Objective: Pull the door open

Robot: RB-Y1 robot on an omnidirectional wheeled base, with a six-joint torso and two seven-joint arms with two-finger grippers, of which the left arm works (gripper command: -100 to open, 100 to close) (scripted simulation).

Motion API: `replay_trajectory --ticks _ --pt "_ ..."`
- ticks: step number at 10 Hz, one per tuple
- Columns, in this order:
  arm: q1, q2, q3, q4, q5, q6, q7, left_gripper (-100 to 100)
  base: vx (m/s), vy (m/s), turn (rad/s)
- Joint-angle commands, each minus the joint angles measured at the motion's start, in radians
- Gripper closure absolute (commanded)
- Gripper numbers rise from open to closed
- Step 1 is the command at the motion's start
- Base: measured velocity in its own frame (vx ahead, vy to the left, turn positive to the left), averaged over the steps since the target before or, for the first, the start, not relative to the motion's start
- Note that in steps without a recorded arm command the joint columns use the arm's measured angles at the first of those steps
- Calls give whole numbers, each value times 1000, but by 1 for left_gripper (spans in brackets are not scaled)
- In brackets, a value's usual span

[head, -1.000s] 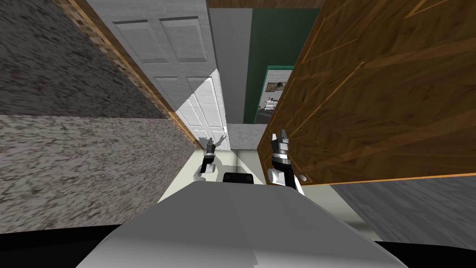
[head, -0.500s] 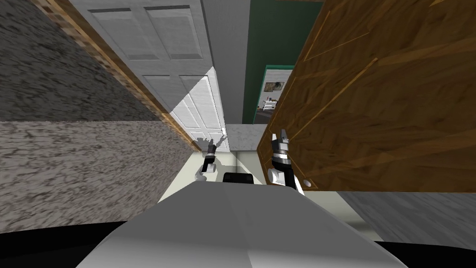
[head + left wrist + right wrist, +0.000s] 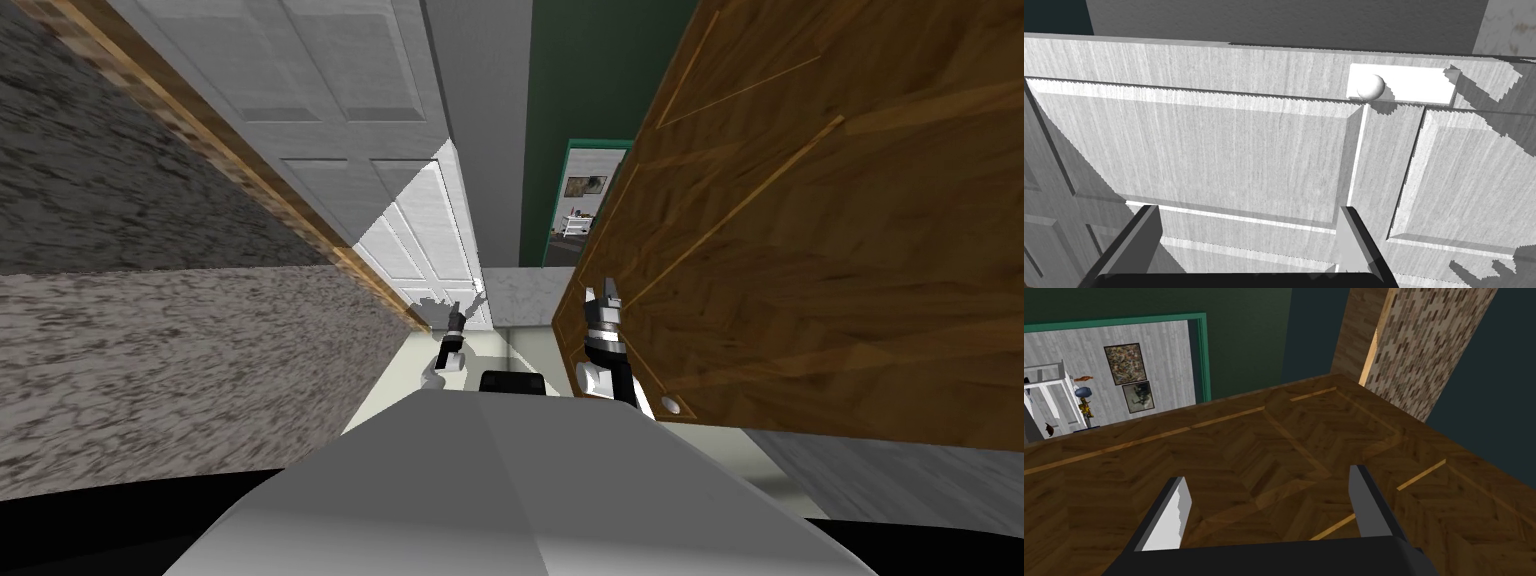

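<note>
Head view: your brown door [image 3: 800, 230] stands swung wide on the right, with the right gripper [image 3: 605, 292] beside its face and the left gripper [image 3: 468, 303] toward a white panelled door [image 3: 420, 240].
Left wrist view: the fingers are spread and empty, with a round knob [image 3: 1370, 86] far ahead.
Right wrist view: the fingers are apart and hold nothing, close over the brown door; far off, a white shelf [image 3: 1054, 395] holds small objects

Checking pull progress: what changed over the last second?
The whole head view has shifted, so my base or torso moved; the brown door and its knob slid lower in that view, and I cannot tell whether the door itself swung. Nothing was grasped or released. My right arm kept its pose, the left shifted slightly: right gripper open beside the brown door, left gripper open facing the white door.
</note>
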Motion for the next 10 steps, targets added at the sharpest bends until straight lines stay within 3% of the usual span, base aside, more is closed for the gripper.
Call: replay_trajectory --ticks 1,10 --pt "-18 0 1 37 5 -3 -2 -100 103 23 -50" --pt "-106 10 6 249 34 -38 1 -100 95 20 -43"
